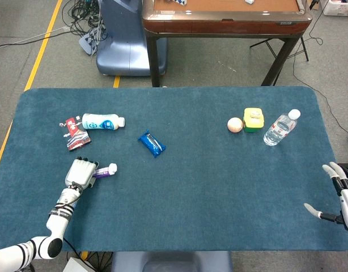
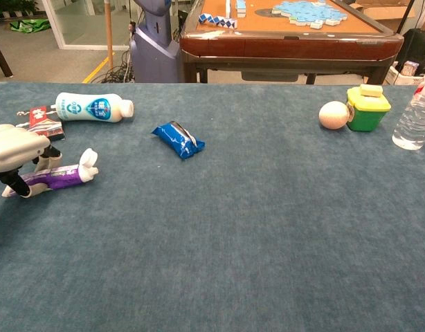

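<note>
A purple tube with a white cap (image 1: 103, 170) lies on the blue table cloth (image 1: 208, 192) at the near left. My left hand (image 1: 80, 173) is over its tail end. In the chest view the left hand (image 2: 15, 149) grips the purple tube (image 2: 57, 178), with the thumb in front of it and the fingers behind, and the cap end tilts slightly up. My right hand (image 1: 339, 201) hangs at the table's right edge with its fingers spread and nothing in it. The chest view does not show the right hand.
Behind the left hand lie a red packet (image 1: 76, 135) and a white bottle (image 1: 101, 122) on its side. A blue packet (image 1: 152, 143) lies mid-left. At the far right stand a pale ball (image 1: 235, 124), a yellow-green box (image 1: 254, 119) and a water bottle (image 1: 280, 127).
</note>
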### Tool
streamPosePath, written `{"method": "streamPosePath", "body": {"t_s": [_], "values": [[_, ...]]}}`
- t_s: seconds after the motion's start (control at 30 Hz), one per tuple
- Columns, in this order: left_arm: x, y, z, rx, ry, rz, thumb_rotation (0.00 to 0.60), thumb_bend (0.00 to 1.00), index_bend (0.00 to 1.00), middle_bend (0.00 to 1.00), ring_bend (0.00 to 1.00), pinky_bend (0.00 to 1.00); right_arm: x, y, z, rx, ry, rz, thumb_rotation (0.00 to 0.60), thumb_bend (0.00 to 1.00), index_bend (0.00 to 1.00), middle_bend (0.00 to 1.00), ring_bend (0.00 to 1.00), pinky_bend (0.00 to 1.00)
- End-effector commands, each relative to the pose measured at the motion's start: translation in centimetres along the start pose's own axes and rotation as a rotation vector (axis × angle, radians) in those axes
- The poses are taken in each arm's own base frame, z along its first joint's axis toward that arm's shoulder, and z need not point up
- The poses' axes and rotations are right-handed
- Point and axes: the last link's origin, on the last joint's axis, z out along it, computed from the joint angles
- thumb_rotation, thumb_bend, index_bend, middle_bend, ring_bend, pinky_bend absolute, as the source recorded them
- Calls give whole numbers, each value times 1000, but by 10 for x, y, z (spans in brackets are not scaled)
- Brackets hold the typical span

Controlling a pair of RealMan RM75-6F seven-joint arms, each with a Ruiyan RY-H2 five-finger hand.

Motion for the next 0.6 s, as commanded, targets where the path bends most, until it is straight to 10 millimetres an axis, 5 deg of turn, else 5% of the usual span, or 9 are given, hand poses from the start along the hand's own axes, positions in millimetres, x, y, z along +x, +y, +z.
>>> {"method": "streamPosePath", "body": {"t_s": [0.03, 0.33, 0.6], "values": [[1, -3, 1, -23, 10, -16, 600, 395, 513, 594, 381, 310, 0, -1, 0, 3, 0, -2, 468, 51, 58, 71, 0, 0], [17, -6, -2, -128, 73, -185, 600, 435, 572, 654, 425, 356, 6, -24, 9, 104, 7, -28, 468, 51, 58, 71, 0, 0], [46, 13, -16, -260, 127, -245, 600, 438, 575, 661, 433, 369, 19, -90, 28, 380, -31, -72, 466, 109, 58, 79, 0, 0]]}}
